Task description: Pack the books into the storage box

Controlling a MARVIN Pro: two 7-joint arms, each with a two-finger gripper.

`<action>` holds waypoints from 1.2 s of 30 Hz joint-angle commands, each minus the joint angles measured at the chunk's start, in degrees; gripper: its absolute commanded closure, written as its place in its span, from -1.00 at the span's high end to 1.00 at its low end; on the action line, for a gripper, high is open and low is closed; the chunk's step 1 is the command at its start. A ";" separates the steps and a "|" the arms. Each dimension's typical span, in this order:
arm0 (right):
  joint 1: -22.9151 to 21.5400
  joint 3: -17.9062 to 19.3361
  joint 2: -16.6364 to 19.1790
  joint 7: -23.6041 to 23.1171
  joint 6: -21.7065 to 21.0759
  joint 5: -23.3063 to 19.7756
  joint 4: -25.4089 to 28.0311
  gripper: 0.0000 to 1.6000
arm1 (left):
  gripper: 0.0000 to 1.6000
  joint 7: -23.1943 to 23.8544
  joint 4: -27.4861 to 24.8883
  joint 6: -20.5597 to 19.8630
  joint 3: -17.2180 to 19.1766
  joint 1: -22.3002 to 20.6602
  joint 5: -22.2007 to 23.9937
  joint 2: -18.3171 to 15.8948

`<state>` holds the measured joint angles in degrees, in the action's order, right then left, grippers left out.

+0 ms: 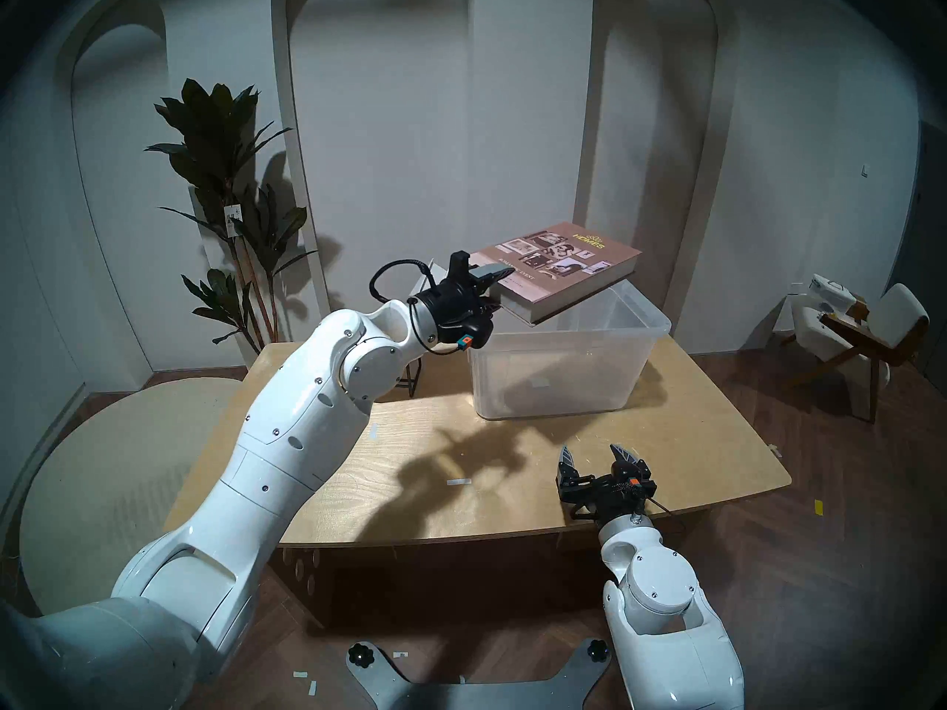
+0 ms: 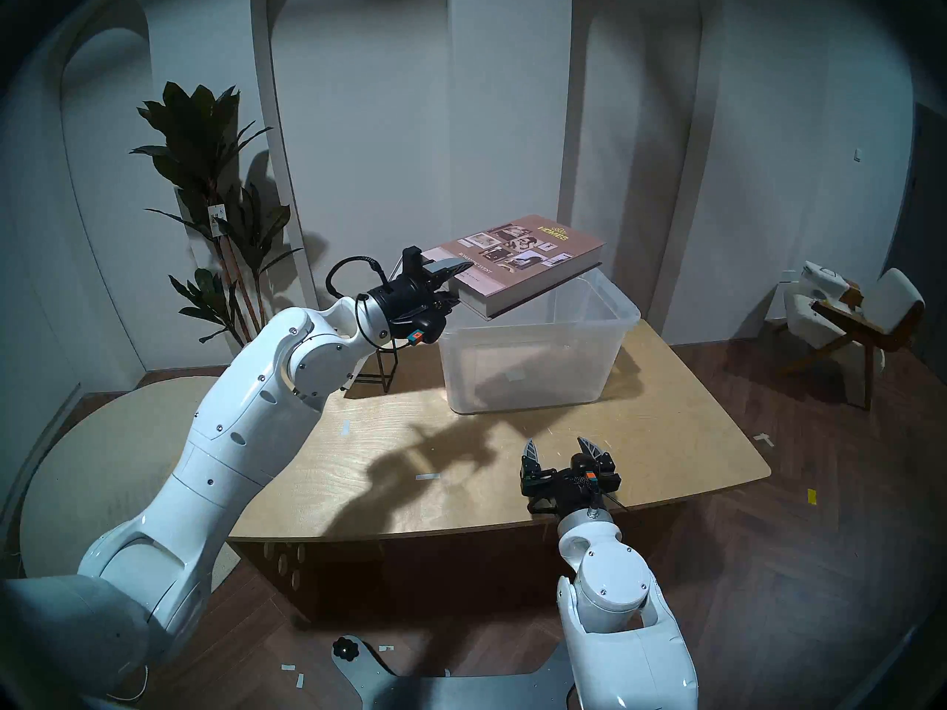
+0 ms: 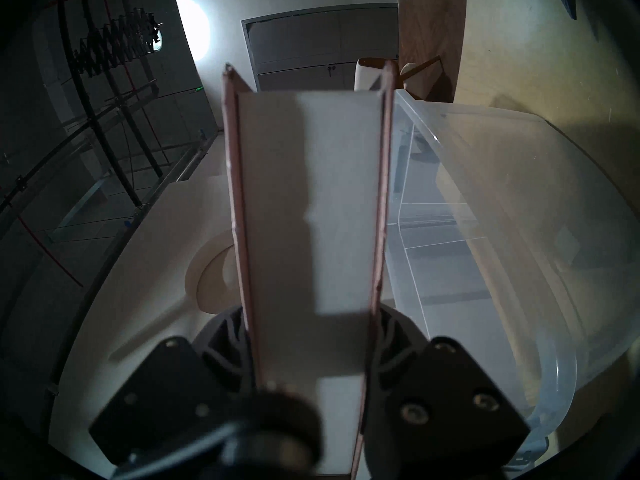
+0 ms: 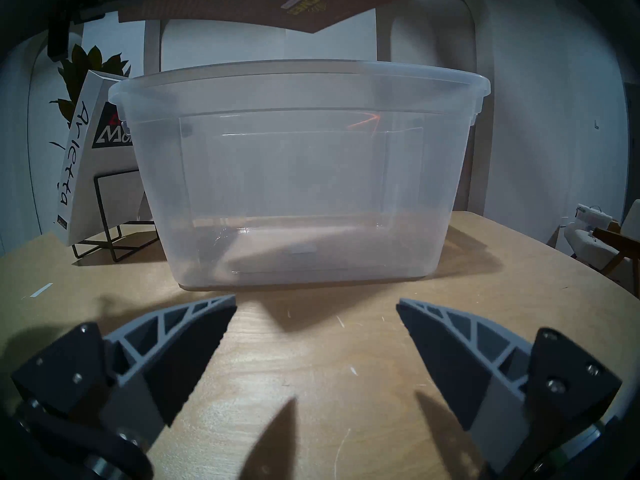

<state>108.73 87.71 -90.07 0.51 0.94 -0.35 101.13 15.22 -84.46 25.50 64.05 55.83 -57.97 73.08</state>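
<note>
So nothing's packed yet: the storage box (image 4: 298, 178) near the counter's far edge looks empty. The brown book (image 1: 556, 268) is clamped flat in the left gripper (image 1: 494, 289) above its rim. The white book (image 4: 78, 164) is left propped on the wire stand (image 4: 110, 219) beside it. The right gripper (image 1: 599, 460) is parked near the front edge, jaws wide apart.

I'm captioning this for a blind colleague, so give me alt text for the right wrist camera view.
An empty clear storage box stands on a wooden table, seen between the open right gripper's grey fingers. Left of it, a white book marked "Arietta" leans in a black wire stand; a brown book hangs above.
</note>
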 commanded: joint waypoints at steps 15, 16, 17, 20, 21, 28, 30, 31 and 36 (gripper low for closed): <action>-0.67 0.05 -0.02 0.03 0.35 0.00 0.73 1.00 | -1.00 3.90 13.53 2.27 -0.01 -12.50 -4.15 11.76; -0.68 0.05 -0.02 0.03 0.35 0.00 0.72 1.00 | -1.00 3.81 13.70 2.41 0.46 -12.06 -4.38 12.08; -0.69 0.05 -0.02 0.03 0.36 0.00 0.72 1.00 | -1.00 4.02 14.72 2.64 0.44 -12.97 -4.57 12.26; -0.71 0.06 -0.02 0.03 0.37 0.00 0.71 1.00 | -1.00 4.19 17.19 3.30 0.70 -14.71 -5.21 12.86; -0.72 0.06 -0.02 0.03 0.38 0.00 0.72 1.00 | -1.00 4.07 17.60 3.46 1.05 -14.62 -5.47 13.12; -0.73 0.06 -0.02 0.04 0.41 0.00 0.79 1.00 | -1.00 3.93 23.03 5.35 1.73 -17.46 -7.34 13.70; -0.71 0.06 -0.02 0.04 0.42 0.00 0.84 1.00 | -1.00 3.91 24.23 6.12 2.16 -17.68 -8.11 13.51; -0.70 0.06 -0.02 0.04 0.43 0.00 0.88 1.00 | -1.00 4.23 25.92 6.71 1.92 -18.94 -8.48 13.16; -0.63 0.07 -0.03 0.05 0.48 0.00 1.05 1.00 | 1.00 3.41 30.43 9.14 2.02 -21.51 -11.11 11.09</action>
<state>108.37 87.71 -90.07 0.49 0.96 -0.35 100.65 19.59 -57.63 32.10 65.59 40.74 -66.81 85.72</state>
